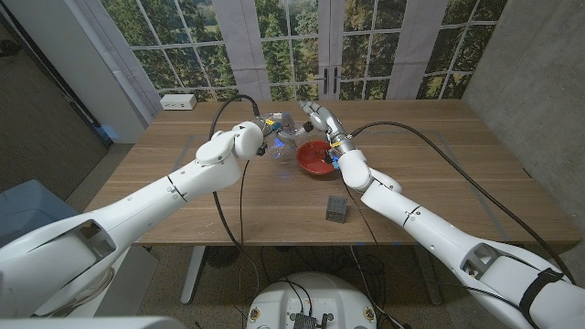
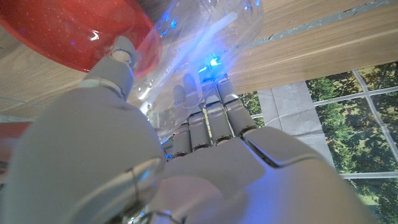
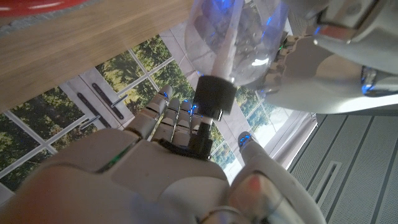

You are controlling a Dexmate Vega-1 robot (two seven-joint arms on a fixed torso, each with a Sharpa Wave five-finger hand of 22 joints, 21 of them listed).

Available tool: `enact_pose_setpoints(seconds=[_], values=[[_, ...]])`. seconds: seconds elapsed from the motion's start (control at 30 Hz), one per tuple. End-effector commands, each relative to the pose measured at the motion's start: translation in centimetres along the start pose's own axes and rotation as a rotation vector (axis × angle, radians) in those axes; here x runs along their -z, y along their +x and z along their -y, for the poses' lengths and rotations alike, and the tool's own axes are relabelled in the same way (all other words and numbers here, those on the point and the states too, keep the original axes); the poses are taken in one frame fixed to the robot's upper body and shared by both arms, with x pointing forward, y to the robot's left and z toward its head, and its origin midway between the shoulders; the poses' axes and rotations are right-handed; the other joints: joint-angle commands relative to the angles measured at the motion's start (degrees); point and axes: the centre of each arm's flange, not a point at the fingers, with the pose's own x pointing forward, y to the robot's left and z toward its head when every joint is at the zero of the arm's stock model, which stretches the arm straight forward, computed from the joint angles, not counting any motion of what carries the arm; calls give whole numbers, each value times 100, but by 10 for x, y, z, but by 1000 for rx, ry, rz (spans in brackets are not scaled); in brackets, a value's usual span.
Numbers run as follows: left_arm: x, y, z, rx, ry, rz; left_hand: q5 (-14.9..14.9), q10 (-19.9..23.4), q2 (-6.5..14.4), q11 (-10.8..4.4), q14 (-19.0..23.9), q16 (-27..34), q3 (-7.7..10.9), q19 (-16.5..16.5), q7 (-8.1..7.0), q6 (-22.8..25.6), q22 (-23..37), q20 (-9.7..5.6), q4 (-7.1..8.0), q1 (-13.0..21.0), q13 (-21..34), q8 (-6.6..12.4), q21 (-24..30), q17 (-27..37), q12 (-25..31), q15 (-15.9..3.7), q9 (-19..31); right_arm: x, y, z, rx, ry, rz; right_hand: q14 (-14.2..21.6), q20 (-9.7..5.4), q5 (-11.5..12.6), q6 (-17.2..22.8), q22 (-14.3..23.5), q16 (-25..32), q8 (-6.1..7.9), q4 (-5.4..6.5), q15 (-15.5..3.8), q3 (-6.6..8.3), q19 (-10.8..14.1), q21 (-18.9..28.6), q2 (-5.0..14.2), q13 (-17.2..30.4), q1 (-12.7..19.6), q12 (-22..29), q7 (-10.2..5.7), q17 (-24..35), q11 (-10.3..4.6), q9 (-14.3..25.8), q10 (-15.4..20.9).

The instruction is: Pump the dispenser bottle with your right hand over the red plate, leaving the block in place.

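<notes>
A clear dispenser bottle (image 1: 287,139) with a black pump collar (image 3: 214,99) is held tilted beside the far left rim of the red plate (image 1: 315,158). My left hand (image 1: 265,134) grips the bottle's body (image 2: 205,31), fingers wrapped round it. My right hand (image 1: 317,117) sits at the bottle's top, with its fingers (image 3: 177,118) behind the pump collar and the thumb alongside. In the left wrist view the plate (image 2: 68,37) lies close against the bottle. A small grey block (image 1: 337,209) stands on the table in front of the plate, apart from both hands.
A white box (image 1: 178,101) lies at the table's far left corner. Black cables run from both arms across the table near the plate. Windows stand behind the far edge of the wooden table (image 1: 439,164).
</notes>
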Motion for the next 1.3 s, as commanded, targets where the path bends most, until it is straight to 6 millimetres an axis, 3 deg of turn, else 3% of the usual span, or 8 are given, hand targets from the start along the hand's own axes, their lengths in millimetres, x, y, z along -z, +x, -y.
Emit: enact_pose_setpoints(seconds=[0.03, 0.3, 0.5, 0.9, 1.3], values=[[-3, -1, 0, -1, -4, 14, 40, 1128, 1221, -1066, 1061, 64, 457, 320, -941, 1206, 19, -848, 411, 1249, 1, -3, 58, 34, -5, -1881, 27, -8, 1, -31, -97, 4, 39, -10, 35, 16, -5, 30, -8, -8, 25, 28, 7, -1, 2, 176, 16, -30, 7, 23, 22, -10, 33, 6], [-1, -2, 0, -5, -6, 8, 40, 1144, 1214, -1049, 1081, 70, 449, 326, -923, 1216, 18, -852, 398, 1262, -10, -17, 79, 34, -12, -1882, 26, -10, 2, -34, -118, -18, 43, -9, 45, 18, -20, 30, -9, -12, 43, 20, -3, 6, 5, 161, 15, -53, 6, 36, 24, 0, 32, 2], [-1, -3, -1, -7, -5, 9, 40, 1155, 1208, -1054, 1081, 67, 445, 324, -917, 1217, 17, -852, 390, 1270, -14, -26, 89, 32, -13, -1882, 26, -8, 4, -23, -83, -21, 42, -11, 51, 22, -20, 29, -11, -10, 44, 20, 0, 7, 6, 158, 15, -55, 4, 42, 23, 4, 32, -3], [-3, -6, -3, -12, 5, 9, 40, 1202, 1197, -1021, 1096, 69, 429, 329, -877, 1272, 16, -871, 375, 1294, -30, -36, 123, 29, -13, -1884, 25, 4, 2, 39, 145, -7, -1, -2, 42, 29, -18, 29, -12, -6, 25, 12, 11, 0, 3, 157, 14, -38, 5, 18, 17, -11, 31, -2], [-5, -5, -3, -5, 5, 6, 42, 1249, 1186, -983, 1191, 112, 406, 368, -789, 1329, 13, -911, 354, 1333, -63, -57, 175, 38, -20, -1882, 19, 5, -9, 58, 231, -8, 10, -17, 51, 30, -12, 28, -25, -2, -16, 7, 21, -14, -2, 138, 14, -6, 7, 20, 5, -10, 30, 0]])
